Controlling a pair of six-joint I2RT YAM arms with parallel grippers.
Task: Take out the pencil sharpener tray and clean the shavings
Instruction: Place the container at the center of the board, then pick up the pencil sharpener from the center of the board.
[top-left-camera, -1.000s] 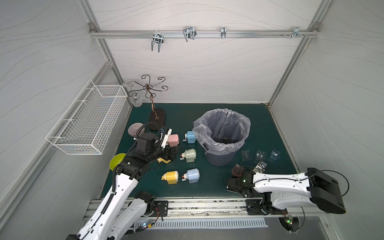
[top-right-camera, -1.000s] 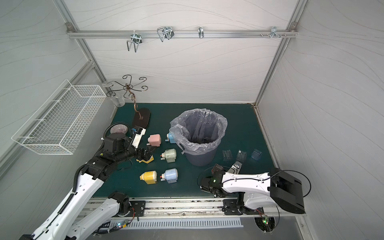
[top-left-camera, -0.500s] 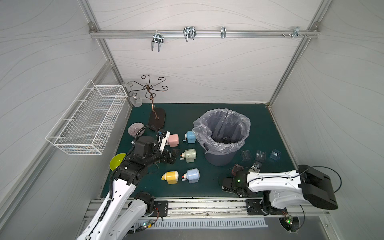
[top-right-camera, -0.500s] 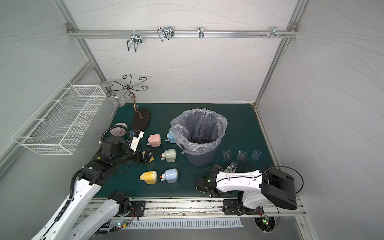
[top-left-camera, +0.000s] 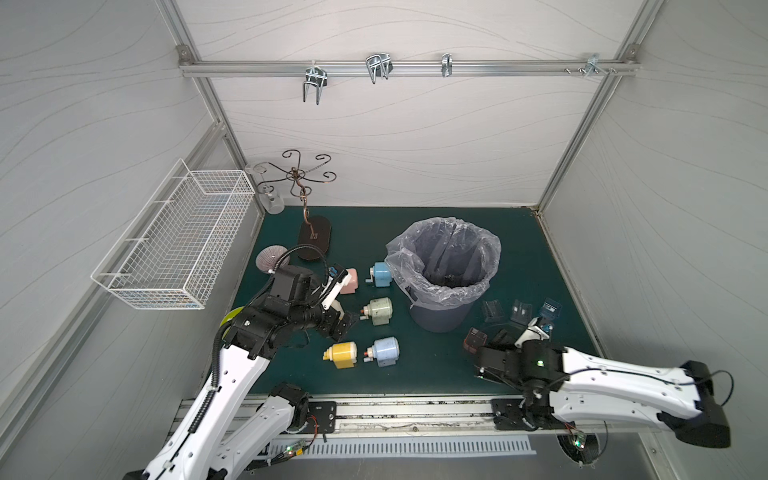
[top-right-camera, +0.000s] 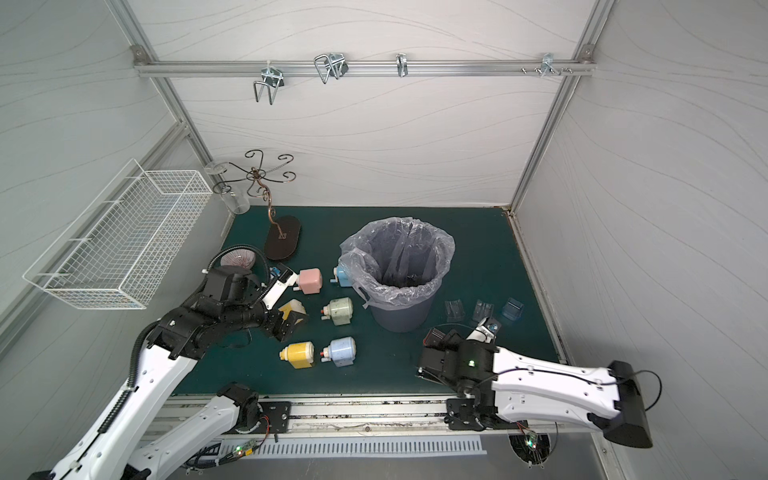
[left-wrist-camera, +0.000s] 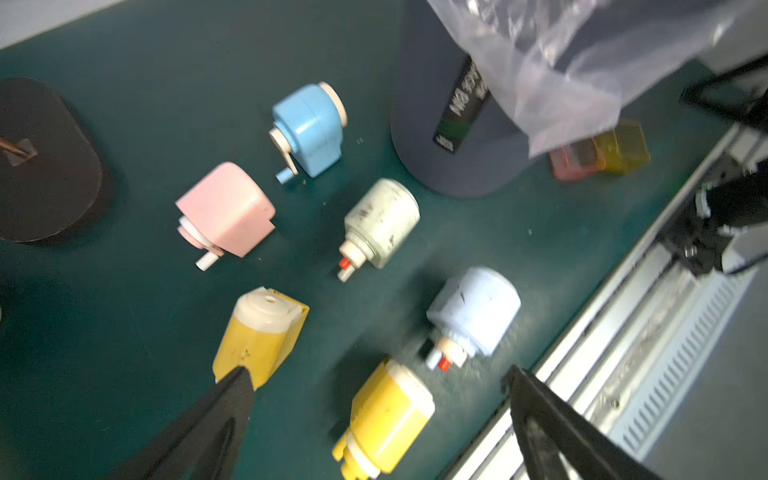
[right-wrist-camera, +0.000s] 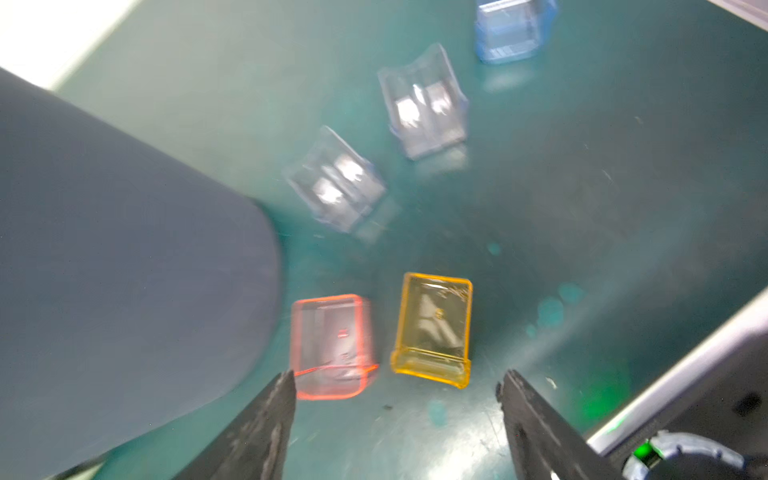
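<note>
Several pencil sharpeners lie on the green mat; a yellow one (left-wrist-camera: 259, 332) is beside one fingertip of my open left gripper (left-wrist-camera: 376, 374) (top-left-camera: 338, 325), and another yellow one (left-wrist-camera: 386, 419) (top-left-camera: 343, 354) sits below the jaws. Nothing is held. A red tray (right-wrist-camera: 332, 345) (top-left-camera: 475, 338) and a yellow tray (right-wrist-camera: 434, 328) lie side by side on the mat just ahead of my open, empty right gripper (right-wrist-camera: 397, 378) (top-left-camera: 500, 338). A tiny dark fleck of shavings (right-wrist-camera: 387, 407) lies between its fingertips.
A lined bin (top-left-camera: 440, 320) stands mid-mat, left of the trays. Two clear trays (right-wrist-camera: 336, 183) (right-wrist-camera: 424, 104) and a blue one (right-wrist-camera: 511, 29) lie farther back. Pink (top-left-camera: 349, 281), blue (top-left-camera: 380, 273), pale green (top-left-camera: 380, 311) and light blue (top-left-camera: 385, 351) sharpeners cluster left of the bin. The front rail (top-left-camera: 415, 409) runs close by.
My right gripper has gone from shut to open and its arm has drawn back to the right. My left gripper has shifted slightly toward the front, still open.
</note>
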